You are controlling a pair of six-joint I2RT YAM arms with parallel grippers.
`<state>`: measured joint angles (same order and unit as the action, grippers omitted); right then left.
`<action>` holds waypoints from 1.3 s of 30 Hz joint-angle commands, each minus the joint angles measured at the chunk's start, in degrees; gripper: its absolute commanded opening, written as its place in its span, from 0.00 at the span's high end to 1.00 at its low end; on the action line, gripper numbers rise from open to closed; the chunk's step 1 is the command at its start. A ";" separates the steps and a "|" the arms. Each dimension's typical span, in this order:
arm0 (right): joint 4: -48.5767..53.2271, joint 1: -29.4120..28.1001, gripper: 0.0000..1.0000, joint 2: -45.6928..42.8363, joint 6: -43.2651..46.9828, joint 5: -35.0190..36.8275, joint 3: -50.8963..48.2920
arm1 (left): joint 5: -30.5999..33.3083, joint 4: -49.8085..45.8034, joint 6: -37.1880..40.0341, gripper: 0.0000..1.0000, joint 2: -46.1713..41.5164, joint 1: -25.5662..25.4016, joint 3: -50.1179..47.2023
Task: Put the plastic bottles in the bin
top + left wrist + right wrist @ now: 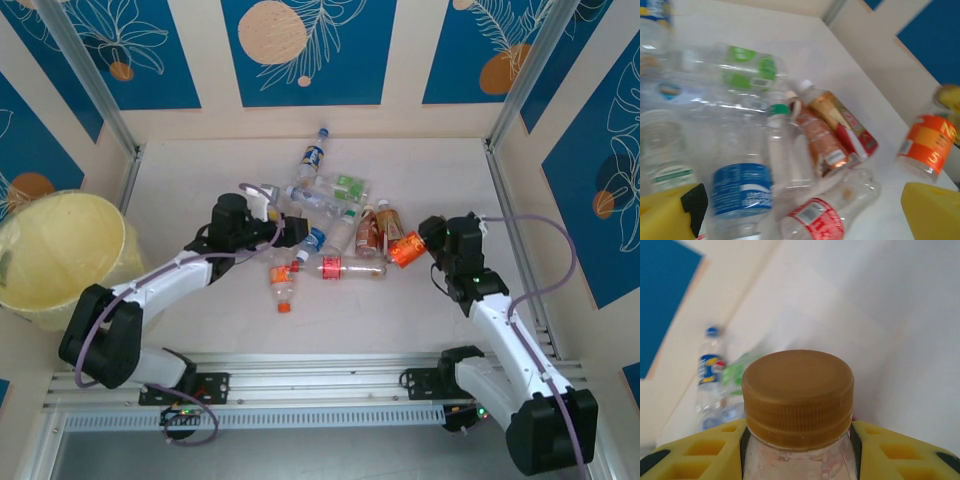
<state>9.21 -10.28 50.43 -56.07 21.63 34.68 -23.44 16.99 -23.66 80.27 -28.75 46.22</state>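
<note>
**Plastic bottles: one is in the right gripper, and the bin is on the far side**

Plastic bottles (pixel 330 215) lie in a loose heap at the middle of the worktop (pixel 200 300), and one more lies alone toward the far edge. The right gripper (pixel 425 240) is closed on the orange-labelled bottle (pixel 406 249) at the right side of the heap. Its fingers (pixel 700 450) hold the shoulder just under the brown cap (pixel 798 395). The body of this bottle points away from the wrist, toward the heap.

The bin (pixel 62 300) stands at the left edge of the worktop. From the right gripper it lies far to the left, with the heap and the left arm between them. The left gripper (pixel 262 195) hangs over the heap with its jaws wide apart, holding nothing, and it is the nearer one to the bin. In my judgement the right arm has only a short carry, to hand the bottle to the left gripper over the heap.
</note>
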 commanded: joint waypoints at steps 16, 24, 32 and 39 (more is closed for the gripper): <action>-19.92 -19.15 0.71 16.27 10.80 -10.16 10.26 | 0.36 -7.31 12.04 0.00 7.68 -11.77 11.75; -25.16 -22.89 0.71 19.04 7.11 -9.70 11.30 | 0.60 -8.72 11.74 0.03 11.23 -12.28 13.61; -26.55 -23.38 0.69 19.09 6.78 -13.35 11.98 | 5.53 -9.00 11.53 0.36 10.97 -12.46 13.20; -22.81 -22.97 0.38 17.77 8.77 -13.50 13.38 | 6.90 -6.75 10.83 0.45 9.72 -12.37 11.92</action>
<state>-13.26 -32.95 69.97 -48.29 10.92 44.91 -20.64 8.93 -12.03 91.24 -41.17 58.54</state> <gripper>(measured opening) 0.591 0.589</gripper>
